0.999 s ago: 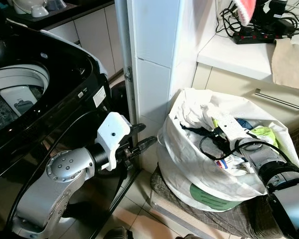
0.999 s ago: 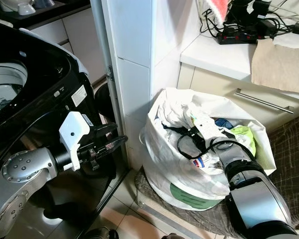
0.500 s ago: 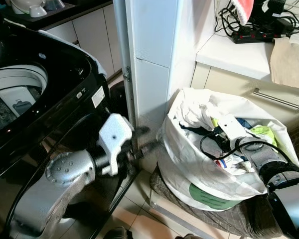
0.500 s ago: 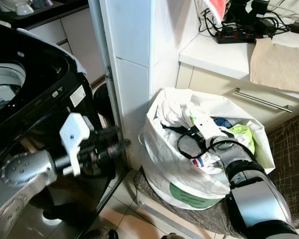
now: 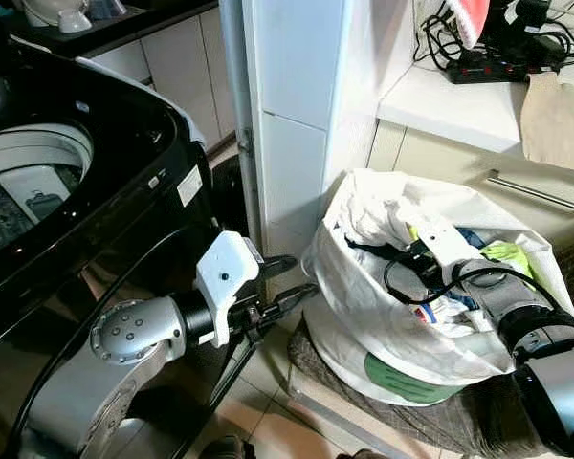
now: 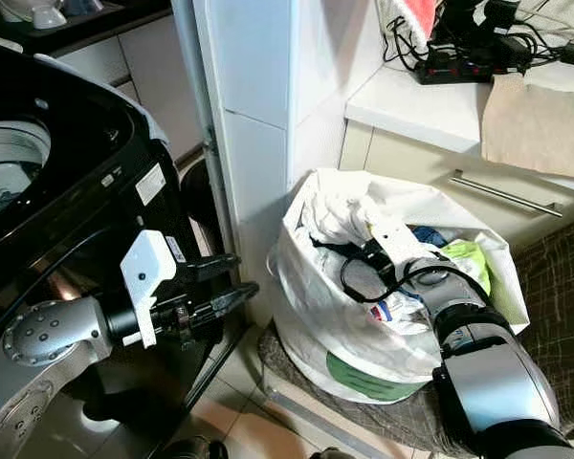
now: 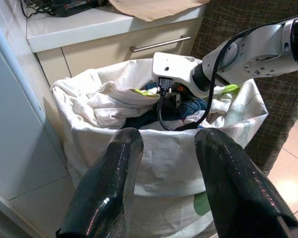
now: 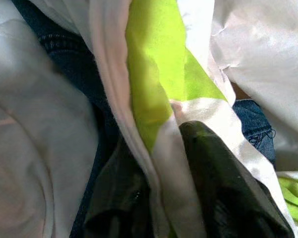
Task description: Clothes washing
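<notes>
Clamping a white-and-lime garment (image 8: 159,99) inside the laundry bag (image 5: 364,316), right pincer (image 8: 164,218); left pincer (image 5: 292,279) released

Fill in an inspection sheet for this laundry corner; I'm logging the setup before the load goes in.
Surface: tiled floor, woven mat under bag.
Job's things: white laundry bag full of clothes; white-and-lime garment; top-load washing machine, lid open.
Clutter: cloth on counter.
Grippers: right hand inside bag, fingers astride the garment; left hand open, beside the bag.
Cables: power strip with plugs on counter.
Surroundings: white pillar, drawer handle.
</notes>
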Controlling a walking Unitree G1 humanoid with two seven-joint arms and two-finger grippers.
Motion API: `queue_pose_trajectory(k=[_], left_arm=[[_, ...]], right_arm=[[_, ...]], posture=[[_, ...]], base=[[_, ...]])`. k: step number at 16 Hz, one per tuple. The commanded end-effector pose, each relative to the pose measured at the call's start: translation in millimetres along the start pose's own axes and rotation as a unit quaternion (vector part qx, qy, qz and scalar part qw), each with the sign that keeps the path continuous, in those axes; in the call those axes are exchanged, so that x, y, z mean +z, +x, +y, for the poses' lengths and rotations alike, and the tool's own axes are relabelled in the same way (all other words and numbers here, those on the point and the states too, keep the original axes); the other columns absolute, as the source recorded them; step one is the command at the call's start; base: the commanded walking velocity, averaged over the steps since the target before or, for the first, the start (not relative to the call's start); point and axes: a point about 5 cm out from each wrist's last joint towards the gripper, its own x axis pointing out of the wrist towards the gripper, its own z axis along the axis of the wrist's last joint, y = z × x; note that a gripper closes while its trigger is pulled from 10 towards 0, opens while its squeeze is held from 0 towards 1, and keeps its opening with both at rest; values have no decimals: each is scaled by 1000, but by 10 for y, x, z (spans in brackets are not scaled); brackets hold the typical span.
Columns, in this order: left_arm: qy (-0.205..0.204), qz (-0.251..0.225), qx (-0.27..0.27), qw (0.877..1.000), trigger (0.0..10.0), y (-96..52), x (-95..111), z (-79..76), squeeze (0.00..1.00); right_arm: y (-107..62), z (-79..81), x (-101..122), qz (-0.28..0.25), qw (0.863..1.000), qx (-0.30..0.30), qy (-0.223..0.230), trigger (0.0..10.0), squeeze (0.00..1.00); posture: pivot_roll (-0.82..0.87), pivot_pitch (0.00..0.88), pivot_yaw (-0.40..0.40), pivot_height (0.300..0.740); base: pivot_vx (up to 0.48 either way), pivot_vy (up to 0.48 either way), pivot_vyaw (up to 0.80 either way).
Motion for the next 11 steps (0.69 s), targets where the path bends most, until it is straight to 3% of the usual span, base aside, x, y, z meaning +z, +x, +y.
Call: queue_pose_trajectory(k=[1,8,11], left_arm=[[7,-1,1,1000,10000,-3,13,16,0],[6,-2,9,1000,10000,15,3,45,0],[9,-8,15,1000,10000,42,8,58,0]], right_arm=[[-8,-46,37,-3,1000,0,2,0,0],[-25,-104,36,-8,1000,-7,7,0,0],[-55,-210,131,-36,999,-12,16,0,0]], posture=[[78,46,18,740],[61,40,18,740],[53,28,10,740]], base=[[0,0,0],[0,0,0],[0,0,0]])
